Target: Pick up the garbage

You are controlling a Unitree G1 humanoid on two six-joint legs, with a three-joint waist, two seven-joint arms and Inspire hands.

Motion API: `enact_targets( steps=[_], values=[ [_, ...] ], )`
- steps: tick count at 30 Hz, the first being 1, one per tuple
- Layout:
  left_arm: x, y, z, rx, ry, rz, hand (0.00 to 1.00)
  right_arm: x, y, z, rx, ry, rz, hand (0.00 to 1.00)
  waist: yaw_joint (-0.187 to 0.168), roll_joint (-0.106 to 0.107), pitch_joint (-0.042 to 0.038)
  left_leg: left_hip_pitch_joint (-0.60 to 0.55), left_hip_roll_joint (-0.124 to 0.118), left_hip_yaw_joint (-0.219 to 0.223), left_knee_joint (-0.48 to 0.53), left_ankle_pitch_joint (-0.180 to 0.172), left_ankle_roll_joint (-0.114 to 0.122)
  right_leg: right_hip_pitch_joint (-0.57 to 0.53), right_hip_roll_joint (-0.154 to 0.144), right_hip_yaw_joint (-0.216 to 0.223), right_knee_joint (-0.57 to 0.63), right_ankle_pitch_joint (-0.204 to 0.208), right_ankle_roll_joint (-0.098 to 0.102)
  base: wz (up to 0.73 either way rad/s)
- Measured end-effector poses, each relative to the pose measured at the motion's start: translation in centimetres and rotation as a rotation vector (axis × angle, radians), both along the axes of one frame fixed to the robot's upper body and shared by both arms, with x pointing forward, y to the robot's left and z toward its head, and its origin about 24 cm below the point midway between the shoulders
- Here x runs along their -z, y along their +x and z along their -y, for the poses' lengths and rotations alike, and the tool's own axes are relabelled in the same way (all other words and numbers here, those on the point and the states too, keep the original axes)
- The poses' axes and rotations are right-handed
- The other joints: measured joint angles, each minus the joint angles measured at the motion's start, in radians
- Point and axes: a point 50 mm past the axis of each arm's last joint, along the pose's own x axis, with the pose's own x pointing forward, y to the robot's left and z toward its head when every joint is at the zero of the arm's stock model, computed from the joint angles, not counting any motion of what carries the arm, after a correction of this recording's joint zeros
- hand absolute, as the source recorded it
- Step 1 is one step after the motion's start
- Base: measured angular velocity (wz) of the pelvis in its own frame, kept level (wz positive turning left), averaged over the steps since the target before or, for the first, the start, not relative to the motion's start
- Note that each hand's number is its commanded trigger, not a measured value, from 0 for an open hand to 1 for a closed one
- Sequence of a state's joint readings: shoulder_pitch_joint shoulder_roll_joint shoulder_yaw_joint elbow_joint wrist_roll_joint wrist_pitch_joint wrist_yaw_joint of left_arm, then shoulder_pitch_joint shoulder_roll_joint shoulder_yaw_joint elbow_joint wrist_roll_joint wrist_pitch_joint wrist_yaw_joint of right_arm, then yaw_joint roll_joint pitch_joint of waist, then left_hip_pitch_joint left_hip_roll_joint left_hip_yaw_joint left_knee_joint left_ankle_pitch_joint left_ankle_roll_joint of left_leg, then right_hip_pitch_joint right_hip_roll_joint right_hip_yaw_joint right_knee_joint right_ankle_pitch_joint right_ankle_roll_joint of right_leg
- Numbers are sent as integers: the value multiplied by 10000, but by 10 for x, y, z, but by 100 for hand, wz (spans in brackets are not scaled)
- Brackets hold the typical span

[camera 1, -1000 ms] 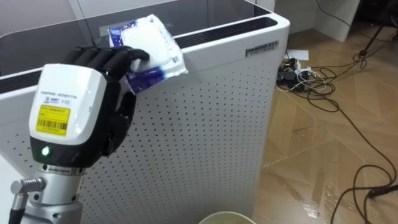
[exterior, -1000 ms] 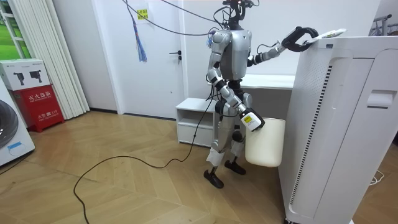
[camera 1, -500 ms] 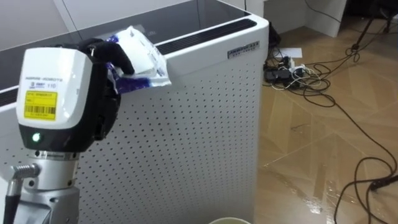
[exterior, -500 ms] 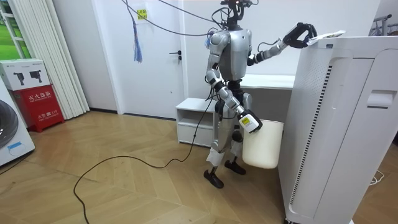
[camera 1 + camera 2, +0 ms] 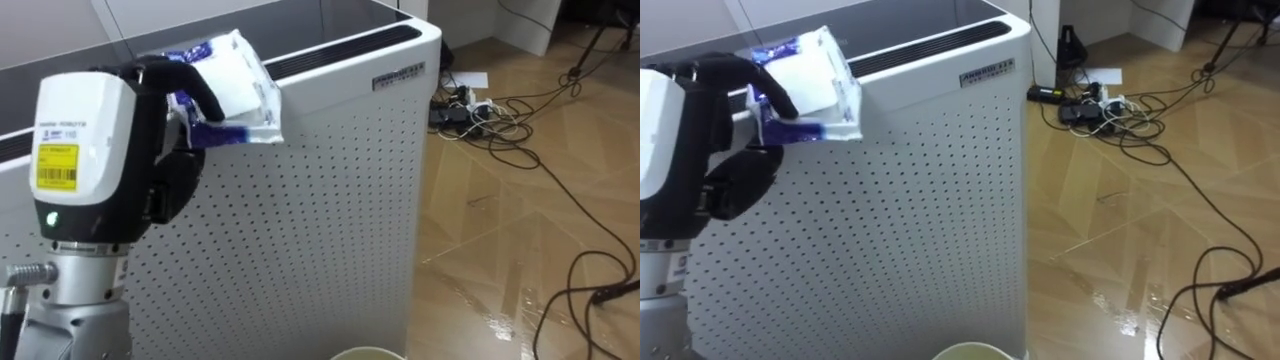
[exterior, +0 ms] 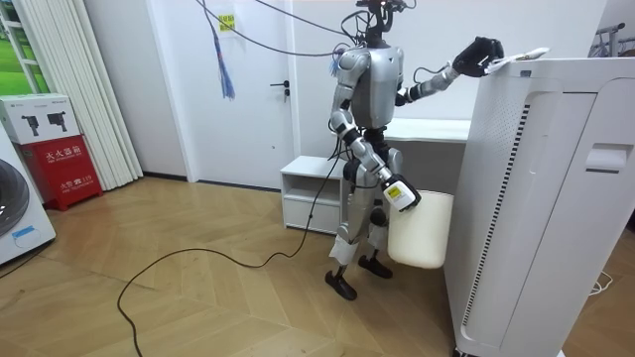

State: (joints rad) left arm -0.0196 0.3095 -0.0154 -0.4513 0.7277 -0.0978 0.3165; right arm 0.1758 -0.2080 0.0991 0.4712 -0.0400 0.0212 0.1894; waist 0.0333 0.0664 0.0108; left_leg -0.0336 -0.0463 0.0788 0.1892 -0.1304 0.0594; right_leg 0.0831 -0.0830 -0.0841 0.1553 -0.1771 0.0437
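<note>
A white and blue plastic packet [image 5: 240, 85] is in my left hand [image 5: 172, 160], whose dark fingers curl round its near edge. The hand holds it just over the top front edge of a tall white perforated appliance [image 5: 330, 190]. In the room view I stand beside that appliance with the left hand [image 6: 476, 54] raised to its top and the packet [image 6: 526, 55] sticking out past it. My right hand [image 6: 401, 194] hangs low at my side and carries a cream bin [image 6: 422, 230] off the floor. The bin's rim [image 5: 365, 353] shows at the bottom of the left eye view.
A power strip with tangled cables [image 5: 470, 100] lies on the wooden floor to the right of the appliance, and a black cable [image 5: 585, 270] loops nearer. Behind me stand a low white cabinet [image 6: 310, 193] and a desk; a red box [image 6: 60, 149] sits at the room view's left.
My left hand has risen a little with the packet, which now tilts up off the appliance's top edge. The eye view has shifted slightly.
</note>
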Motion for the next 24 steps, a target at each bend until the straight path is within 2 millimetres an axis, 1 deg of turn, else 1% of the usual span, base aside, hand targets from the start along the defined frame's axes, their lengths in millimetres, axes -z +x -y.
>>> enact_targets(
  steps=[1,4,8,9,10,14,17,20,23,24],
  values=[
    [1,0,2,547,-532,-139,100,-2,2,-1,-53,21,101,100,-6,-22,-3,2,-5,1,-2,0,0,4,-7,-3,2,0,0,0],
    [1,-1,9,1698,-1270,-517,100,-7,6,-3,-144,49,371,100,-16,-70,-32,10,-8,0,-3,0,1,13,-11,-10,3,-1,1,0],
    [0,-3,18,3402,-2158,-1339,100,-11,11,-7,-365,125,741,100,-36,-79,-38,5,-1,5,3,0,1,4,-5,3,8,-1,1,0],
    [0,-4,22,4079,-2435,-1607,100,-12,13,-8,-458,171,796,100,-45,-80,-37,2,2,8,5,0,1,-6,-3,13,17,-1,1,0],
    [-1,-5,25,4660,-2549,-1845,100,-13,16,-10,-550,230,857,100,-45,-79,-37,2,7,9,8,0,1,-11,-2,13,26,-1,1,0],
    [0,-8,33,5838,-2394,-2426,100,-15,20,-18,-840,493,998,100,-25,-104,-25,1,18,19,10,0,1,-34,1,2,60,-1,1,0],
    [2,-8,34,6271,-2425,-2745,100,-17,23,-21,-1078,571,1044,100,50,-155,-15,1,26,28,13,1,0,-85,9,-14,143,-2,2,0],
    [6,-9,33,6337,-2303,-3031,100,-19,27,-24,-1232,561,1188,100,82,-200,-16,-70,36,31,56,0,1,-139,7,-28,147,-2,2,0],
    [14,-9,32,6334,-2235,-3537,100,-20,28,-23,-1124,470,1338,100,231,-205,-12,-191,39,5,121,-3,3,-206,7,-76,155,-1,1,3],
    [17,-8,31,6292,-2251,-3693,100,-21,29,-22,-1050,411,1421,100,297,-199,-10,-296,46,-11,156,-2,1,-300,5,-153,166,1,-3,10]
  ],
)
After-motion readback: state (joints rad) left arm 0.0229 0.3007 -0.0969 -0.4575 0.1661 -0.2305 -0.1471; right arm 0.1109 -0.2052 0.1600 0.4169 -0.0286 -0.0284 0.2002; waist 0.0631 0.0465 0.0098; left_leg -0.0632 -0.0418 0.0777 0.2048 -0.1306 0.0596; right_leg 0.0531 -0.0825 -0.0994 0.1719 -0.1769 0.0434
